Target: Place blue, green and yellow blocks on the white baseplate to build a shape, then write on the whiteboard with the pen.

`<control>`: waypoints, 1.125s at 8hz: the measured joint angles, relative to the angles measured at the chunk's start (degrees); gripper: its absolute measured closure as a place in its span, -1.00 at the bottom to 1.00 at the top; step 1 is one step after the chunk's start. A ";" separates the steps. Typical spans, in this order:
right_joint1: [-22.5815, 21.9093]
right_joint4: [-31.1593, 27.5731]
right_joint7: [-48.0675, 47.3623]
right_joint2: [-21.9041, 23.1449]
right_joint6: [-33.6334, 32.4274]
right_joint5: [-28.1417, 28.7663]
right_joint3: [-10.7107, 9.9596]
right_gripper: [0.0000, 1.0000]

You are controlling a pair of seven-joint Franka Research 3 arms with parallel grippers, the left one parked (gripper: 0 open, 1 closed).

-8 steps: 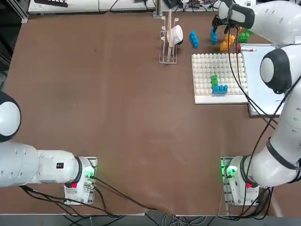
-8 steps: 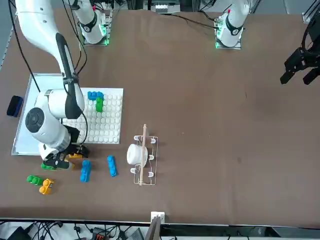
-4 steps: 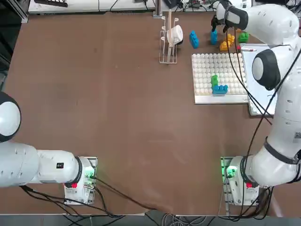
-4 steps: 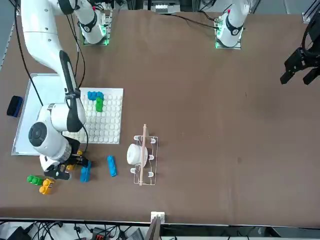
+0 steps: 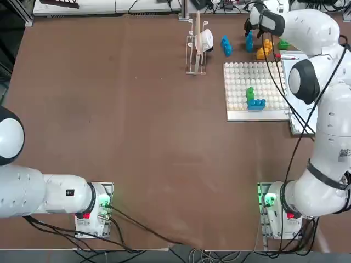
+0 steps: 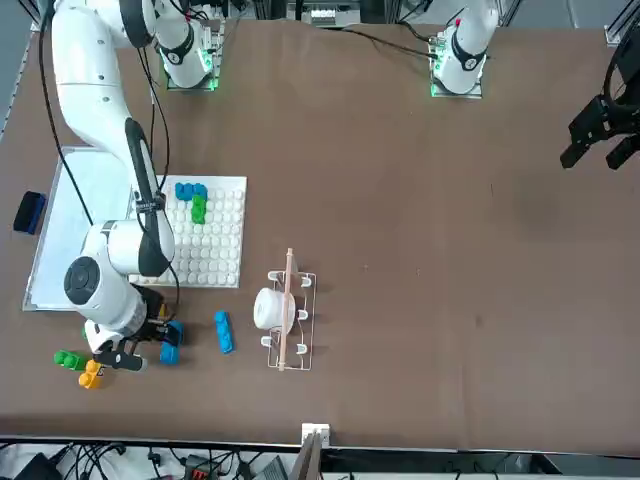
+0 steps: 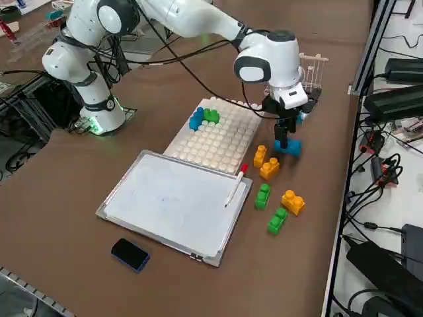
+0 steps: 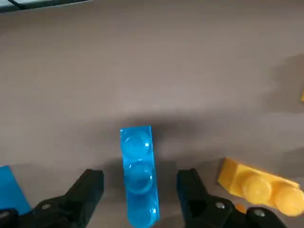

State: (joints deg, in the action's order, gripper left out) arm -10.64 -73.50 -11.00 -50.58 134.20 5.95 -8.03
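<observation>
Having dropped lower at the counter's far end: right gripper, fingers standing apart, straddling a blue block without touching. Lying flat, bright blue, three studs showing in the wrist view; mostly visible beside the gripper from overhead. Sitting just beside an orange-yellow block, beyond the white baseplate.

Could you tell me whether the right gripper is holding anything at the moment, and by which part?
Nothing is held. The right gripper is open, its fingers either side of a blue block on the table without touching it.
</observation>
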 joint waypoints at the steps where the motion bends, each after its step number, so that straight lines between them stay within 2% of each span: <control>1: 0.04 0.09 0.00 -0.88 1.22 0.21 0.00 -0.84; 7: 0.04 0.37 -0.02 -2.74 2.74 1.02 0.08 -0.54; 8: 0.04 0.39 -0.02 -2.74 2.74 1.03 0.10 -0.39; 9: 0.04 0.43 -0.04 -2.74 2.74 1.05 0.11 -0.13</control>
State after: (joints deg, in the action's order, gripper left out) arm -10.60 -73.06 -11.04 -53.32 136.94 6.99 -7.92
